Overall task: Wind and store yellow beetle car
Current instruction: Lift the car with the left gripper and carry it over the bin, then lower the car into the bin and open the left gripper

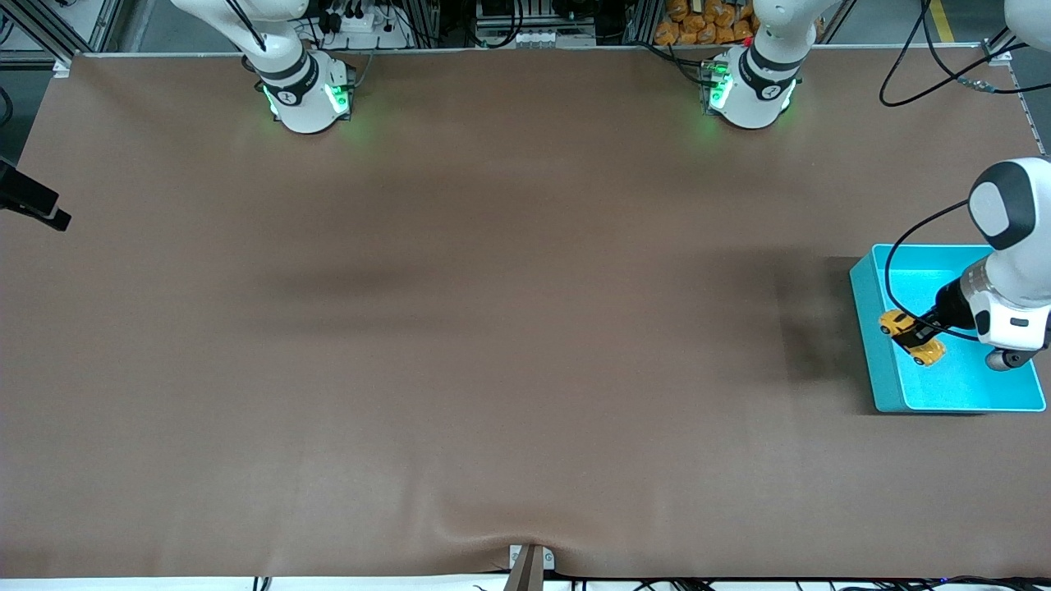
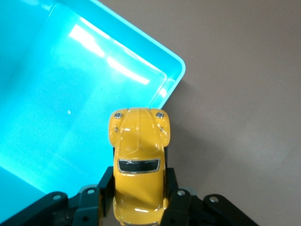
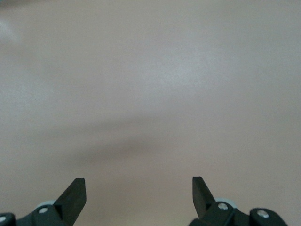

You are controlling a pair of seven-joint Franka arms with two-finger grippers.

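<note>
The yellow beetle car (image 1: 929,352) hangs in my left gripper (image 1: 914,335), whose fingers are shut on its sides. It hangs over the wall of the turquoise bin (image 1: 870,328) that faces the table's middle. In the left wrist view the car (image 2: 138,141) points its rounded nose over a corner of the bin (image 2: 70,117), and my left gripper (image 2: 138,179) clamps its rear half. My right gripper (image 3: 138,188) is open over bare brown table with nothing between its fingers. That arm waits.
The bin stands at the left arm's end of the table on the brown mat (image 1: 493,328). A black part (image 1: 33,201) juts in at the right arm's end. Both arm bases (image 1: 308,94) stand along the table's edge farthest from the front camera.
</note>
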